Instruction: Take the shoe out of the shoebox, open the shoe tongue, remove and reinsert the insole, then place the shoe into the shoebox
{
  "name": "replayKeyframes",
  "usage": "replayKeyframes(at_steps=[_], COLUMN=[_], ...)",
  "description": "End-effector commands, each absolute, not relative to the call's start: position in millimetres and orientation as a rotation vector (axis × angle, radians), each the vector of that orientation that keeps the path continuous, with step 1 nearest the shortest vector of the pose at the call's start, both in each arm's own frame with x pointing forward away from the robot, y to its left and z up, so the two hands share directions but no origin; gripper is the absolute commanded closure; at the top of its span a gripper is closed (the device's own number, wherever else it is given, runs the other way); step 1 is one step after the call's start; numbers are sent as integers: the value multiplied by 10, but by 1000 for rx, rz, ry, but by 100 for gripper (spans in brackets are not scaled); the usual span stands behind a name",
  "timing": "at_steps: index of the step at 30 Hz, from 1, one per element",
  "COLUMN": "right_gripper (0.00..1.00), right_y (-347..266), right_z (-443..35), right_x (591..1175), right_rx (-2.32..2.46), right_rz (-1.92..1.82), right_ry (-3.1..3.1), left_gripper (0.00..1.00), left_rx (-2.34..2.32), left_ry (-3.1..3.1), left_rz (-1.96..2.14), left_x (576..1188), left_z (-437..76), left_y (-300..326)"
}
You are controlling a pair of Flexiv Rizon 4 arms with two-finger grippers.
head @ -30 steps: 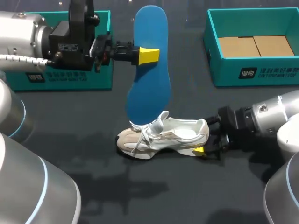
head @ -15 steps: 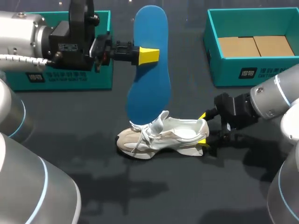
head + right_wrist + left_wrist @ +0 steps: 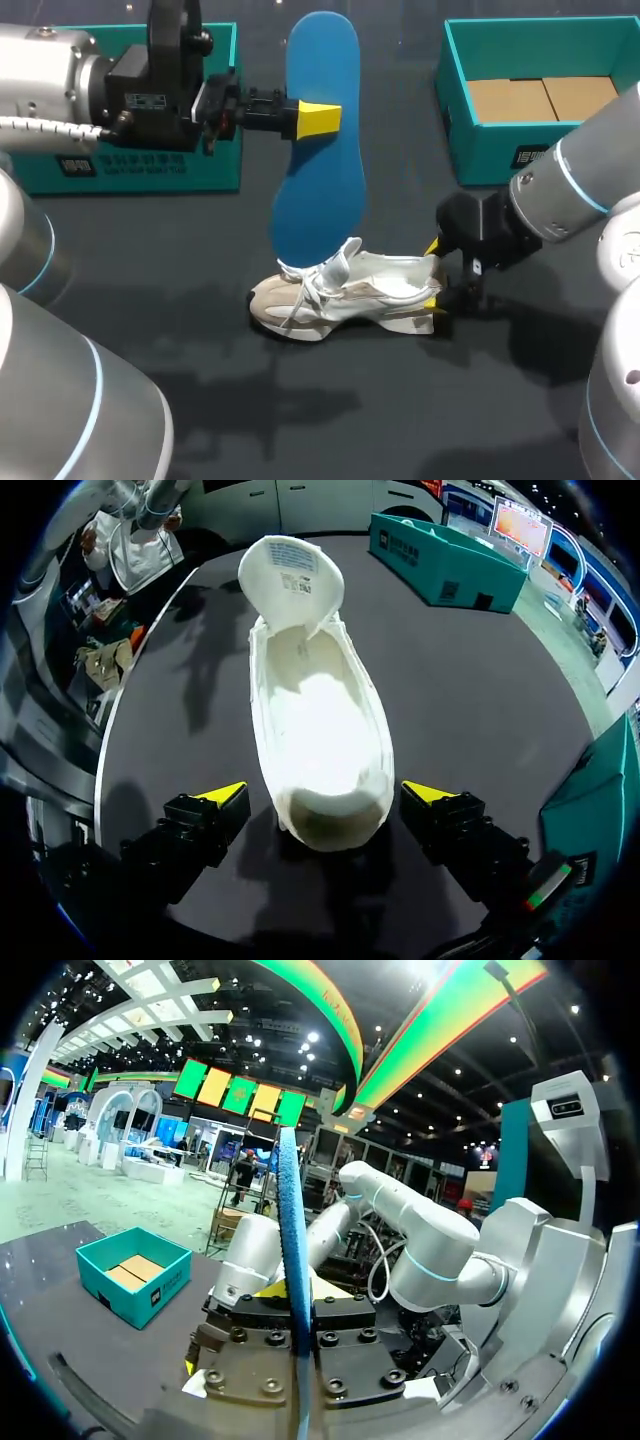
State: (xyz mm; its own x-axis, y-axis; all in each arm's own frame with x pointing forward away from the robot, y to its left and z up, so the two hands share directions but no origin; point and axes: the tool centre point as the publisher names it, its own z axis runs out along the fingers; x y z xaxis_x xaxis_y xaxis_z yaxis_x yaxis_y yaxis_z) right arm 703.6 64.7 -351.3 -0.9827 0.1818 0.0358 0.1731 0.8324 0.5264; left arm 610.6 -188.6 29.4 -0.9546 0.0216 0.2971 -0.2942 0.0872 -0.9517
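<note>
**Insole aloft, heel bracketed but not gripped**

The shoe lies on its sole about the middle of the surface, nearer the robot-side edge. Its toe points to the left edge and its tongue is folded up and open. The blue insole stands on end above the shoe, its broad end down by the tongue and laces. It is pinched at mid-length by the left tool, which is closed on it. The shoebox sits at the far right corner, and a second teal box sits at the far left.

The likely trouble is in the reinsertion. The insole is held only at its middle, so the broad end could catch on the tongue or laces and buckle, or swivel in the pinch. Nothing holds the shoe, so a downward push may slide or tip it. If the right tool clamps high on the collar, it could squash the opening.

The left arm comes in level from the left edge, with its fingers pointing right. The right arm comes in from the right edge, with its wrist bent so the fingers point mostly down. Its tool is spread wide, one finger on each side of the heel, and both appear clear of it.
</note>
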Motion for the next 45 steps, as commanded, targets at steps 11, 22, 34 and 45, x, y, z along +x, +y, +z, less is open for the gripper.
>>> replayKeyframes(at_steps=[11, 22, 34, 45], right_gripper=[0, 0, 0, 0], right_y=[820, 872, 1011, 1298], right_z=[-3211, -3211, -3144, -3086], right_x=[7013, 7055, 7059, 7345], right_rx=[475, 472, 440, 247], right_rz=[317, 324, 256, 233], right_ry=[3206, 3184, 3192, 3182], left_gripper=[100, 100, 100, 100], left_rx=[275, 275, 275, 275], left_ry=[-2128, -2128, -2128, -2128], left_rz=[1960, 1960, 1960, 1960], left_x=[6100, 6100, 6100, 6100], left_z=[287, 287, 287, 287], left_y=[-1893, -1893, -1893, -1893])
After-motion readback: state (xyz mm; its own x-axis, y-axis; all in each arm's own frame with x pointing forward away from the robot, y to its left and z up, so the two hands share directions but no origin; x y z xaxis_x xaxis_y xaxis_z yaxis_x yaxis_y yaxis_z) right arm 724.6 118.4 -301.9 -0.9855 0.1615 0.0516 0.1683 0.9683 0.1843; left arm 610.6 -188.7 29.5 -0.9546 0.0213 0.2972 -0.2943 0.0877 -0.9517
